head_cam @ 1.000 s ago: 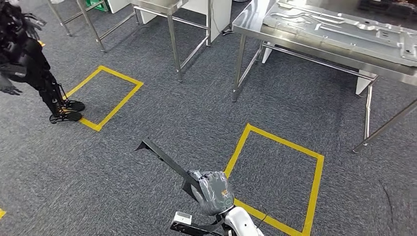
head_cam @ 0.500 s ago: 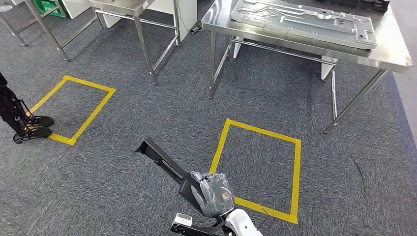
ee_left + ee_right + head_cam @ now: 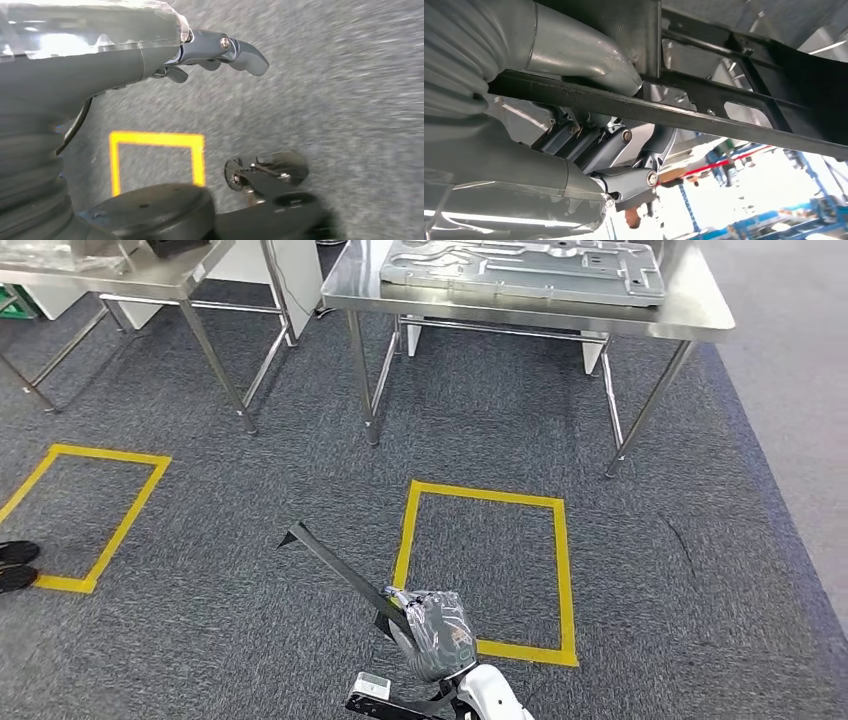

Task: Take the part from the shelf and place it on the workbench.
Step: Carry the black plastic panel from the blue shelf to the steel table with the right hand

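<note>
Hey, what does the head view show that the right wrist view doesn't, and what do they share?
Head view alone: the steel workbench with a grey stamped panel on it, the yellow floor square before it and grey carpet. Right wrist view alone: the fingers curled under the part's bar, seen close. Both share the right robot hand holding the long black part.

workbench (image 3: 700, 315) ahead | floor square (image 3: 485, 575) before it | second table (image 3: 150, 280) left
</note>
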### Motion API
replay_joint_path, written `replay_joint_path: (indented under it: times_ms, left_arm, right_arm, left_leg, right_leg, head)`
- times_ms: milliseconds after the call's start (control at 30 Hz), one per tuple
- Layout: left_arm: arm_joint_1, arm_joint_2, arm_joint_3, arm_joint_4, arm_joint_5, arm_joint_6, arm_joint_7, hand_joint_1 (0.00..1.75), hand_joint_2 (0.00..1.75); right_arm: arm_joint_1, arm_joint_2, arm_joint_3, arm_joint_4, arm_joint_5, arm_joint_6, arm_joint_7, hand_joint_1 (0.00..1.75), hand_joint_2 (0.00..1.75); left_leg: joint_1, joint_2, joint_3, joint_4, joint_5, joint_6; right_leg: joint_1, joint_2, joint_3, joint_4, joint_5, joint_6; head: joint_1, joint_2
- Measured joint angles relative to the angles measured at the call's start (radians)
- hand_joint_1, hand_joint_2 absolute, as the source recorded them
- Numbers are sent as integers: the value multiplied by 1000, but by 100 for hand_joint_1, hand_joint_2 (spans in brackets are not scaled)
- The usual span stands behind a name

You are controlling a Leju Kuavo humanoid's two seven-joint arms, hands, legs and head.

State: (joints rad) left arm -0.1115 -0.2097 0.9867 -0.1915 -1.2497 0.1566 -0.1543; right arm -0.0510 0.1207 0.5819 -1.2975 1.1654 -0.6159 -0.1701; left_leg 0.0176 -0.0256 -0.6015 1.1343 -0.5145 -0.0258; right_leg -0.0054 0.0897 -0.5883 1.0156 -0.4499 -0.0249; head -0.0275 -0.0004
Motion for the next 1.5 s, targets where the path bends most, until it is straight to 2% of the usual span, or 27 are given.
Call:
replay_joint_path:
  times_ms: [33, 100, 167, 233, 300, 333, 400, 433, 467, 533, 600, 667, 733, 800, 867, 933, 1000, 1067, 1133, 1167, 1200, 1267, 1333, 1400, 1433, 1467, 1500]
  left_arm:
    - [0, 0, 0, 0, 0, 1, -13, 0, 175]
    - [-1, 1, -1, 0, -2, -6, -39, 0, 175]
    - [-3, 0, -2, 0, 3, -35, -58, 0, 175]
    - [-7, 0, -1, 0, 12, -66, -73, 0, 175]
    - [-9, -1, -1, 0, 17, -79, -82, 0, 175]
    - [-9, -1, -1, 0, 19, -81, -84, 0, 175]
    - [-9, 0, 0, 0, 20, -80, -88, 0, 175]
    - [-10, 0, 0, 0, 18, -78, -89, 0, 175]
    - [-12, 0, 0, 0, 15, -76, -91, 0, 175]
    - [-15, 0, -1, 0, 11, -74, -96, 0, 175]
    - [-16, -1, -1, 0, 11, -73, -103, 0, 175]
    - [-17, -1, -1, 0, 11, -73, -111, 0, 175]
    - [-19, -1, -1, 0, 11, -72, -124, 0, 175]
    - [-17, 0, -1, 0, 11, -72, -133, 0, 175]
    - [-12, 1, -1, 0, 11, -72, -137, 0, 175]
    - [-7, 2, -1, 0, 12, -73, -138, 0, 175]
    - [-8, 3, -1, 0, 12, -77, -129, 0, 175]
    - [-8, 8, -1, 0, 13, -88, -109, 0, 175]
    - [-9, 11, -1, 0, 16, -102, -95, 0, 175]
    - [-10, 11, -1, 0, 17, -107, -91, 0, 175]
    - [-11, 11, 0, 0, 19, -111, -89, 0, 175]
    - [-12, 10, 0, 0, 20, -114, -85, 0, 175]
    - [-10, 9, 0, 0, 20, -114, -80, 0, 175]
    - [-6, 10, 0, 0, 21, -114, -76, 0, 175]
    - [-6, 10, 0, 0, 23, -114, -76, 0, 175]
    - [-6, 9, 1, 0, 25, -115, -77, 0, 175]
    - [-7, 9, 1, 0, 28, -118, -78, 0, 175]
  right_arm:
    - [0, 0, 0, -1, 1, -1, 1, 175, 175]
    - [2, -1, -1, -5, 3, -2, 2, 175, 175]
    - [5, -2, -3, -9, 4, -2, 3, 175, 175]
    - [9, -5, -4, -14, 4, -2, 3, 175, 175]
    - [11, -6, -4, -18, 6, -2, 2, 175, 175]
    - [12, -7, -4, -19, 7, -2, 2, 175, 175]
    - [15, -8, -5, -19, 7, -1, 2, 175, 175]
    - [17, -9, -6, -19, 7, -1, 2, 175, 175]
    - [18, -9, -7, -20, 7, -1, 2, 175, 175]
    - [18, -9, -7, -22, 7, -1, 2, 175, 175]
    - [18, -9, -7, -27, 7, -1, 2, 175, 175]
    - [19, -9, -8, -30, 7, -1, 2, 175, 175]
    - [21, -9, -9, -33, 7, 0, 2, 175, 175]
    - [22, -8, -11, -35, 8, 0, 2, 175, 175]
    - [23, -7, -12, -35, 8, 0, 2, 175, 175]
    - [26, -8, -14, -35, 8, 1, 1, 175, 175]
    - [26, -8, -16, -35, 9, 3, 0, 175, 175]
    - [23, -7, -17, -35, 9, 6, -3, 175, 175]
    - [20, -5, -17, -35, 9, 11, -7, 175, 175]
    - [19, -4, -17, -35, 9, 12, -8, 175, 175]
    - [18, -4, -18, -35, 9, 13, -9, 175, 175]
    - [14, -3, -18, -35, 9, 14, -11, 175, 175]
    - [9, -2, -18, -34, 9, 14, -14, 175, 175]
    - [7, -2, -18, -32, 7, 13, -16, 175, 175]
    - [7, -2, -18, -30, 6, 13, -18, 175, 175]
    - [7, -2, -18, -28, 5, 12, -19, 175, 175]
    - [6, -2, -18, -27, 4, 11, -21, 175, 175]
  left_leg:
    - [2, -23, 24, -59, 23, 4]
    - [1, -54, 43, -109, 31, 13]
    - [0, -36, 45, -116, 34, 24]
    - [4, -12, 51, -128, 41, 39]
    - [4, 16, 55, -135, 43, 48]
    - [2, 32, 55, -135, 42, 50]
    - [1, 61, 56, -135, 38, 50]
    - [1, 74, 58, -135, 36, 48]
    - [1, 86, 61, -135, 33, 46]
    - [-2, 105, 71, -134, 26, 37]
    - [-6, 122, 79, -134, 18, 25]
    - [-7, 140, 86, -137, 13, 14]
    - [-3, 116, 86, -120, -5, 3]
    - [1, 62, 46, -27, -60, -4]
    - [1, 37, -25, 115, -119, -6]
    - [1, 34, -57, 158, -107, -3]
    - [1, 15, -18, 45, -24, 6]
    - [1, -30, 31, -82, 34, 18]
    - [-2, -51, 47, -124, 39, 25]
    - [-2, -43, 49, -129, 41, 28]
    - [-1, -34, 52, -134, 45, 33]
    - [4, -16, 58, -148, 53, 43]
    - [5, 2, 60, -152, 55, 49]
    - [4, 20, 59, -152, 53, 49]
    - [4, 27, 59, -151, 52, 48]
    - [5, 31, 60, -150, 50, 45]
    - [5, 34, 61, -148, 48, 42]
  right_leg:
    - [0, 12, -3, 5, -2, 4]
    - [-3, 33, -13, 11, -1, 17]
    - [-6, 52, -19, 8, 3, 31]
    - [-4, 20, -32, 32, -13, 41]
    - [-1, -47, -82, 133, -67, 48]
    - [-3, -68, -118, 201, -97, 50]
    - [-7, -83, -161, 281, -114, 55]
    - [-9, -87, -154, 264, -94, 55]
    - [-10, -96, -126, 211, -61, 55]
    - [-4, -140, -50, 69, -6, 46]
    - [5, -163, -15, 2, 6, 34]
    - [8, -142, -16, 0, 5, 23]
    - [3, -119, -13, -6, 8, 12]
    - [-3, -98, -10, -11, 10, 2]
    - [-1, -72, -9, -11, 10, -4]
    - [2, -40, -7, -9, 9, -5]
    - [3, -11, -2, -8, 8, -4]
    - [4, 13, -1, -6, 7, 3]
    - [0, 33, -8, -4, 8, 15]
    - [-2, 42, -10, -6, 10, 22]
    - [-3, 41, -12, -5, 10, 28]
    - [0, -5, -29, 32, -15, 37]
    - [-1, -64, -84, 145, -78, 45]
    - [-8, -82, -145, 266, -124, 53]
    - [-11, -84, -155, 286, -122, 56]
    - [-15, -85, -143, 264, -101, 59]
    - [-17, -88, -110, 203, -66, 60]
  head:
    - [0, 0]
    - [0, 0]
    - [0, 0]
    - [0, 0]
    - [1, 0]
    - [1, 0]
    - [1, 0]
    - [1, 0]
    - [1, 0]
    - [1, 0]
    - [1, 0]
    - [1, 0]
    - [1, 0]
    - [1, 0]
    - [1, 0]
    - [1, 0]
    - [1, 0]
    - [1, 0]
    - [1, 0]
    - [1, 0]
    - [1, 0]
    - [1, 0]
    - [1, 0]
    - [1, 0]
    - [1, 0]
    - [1, 0]
    - [1, 0]
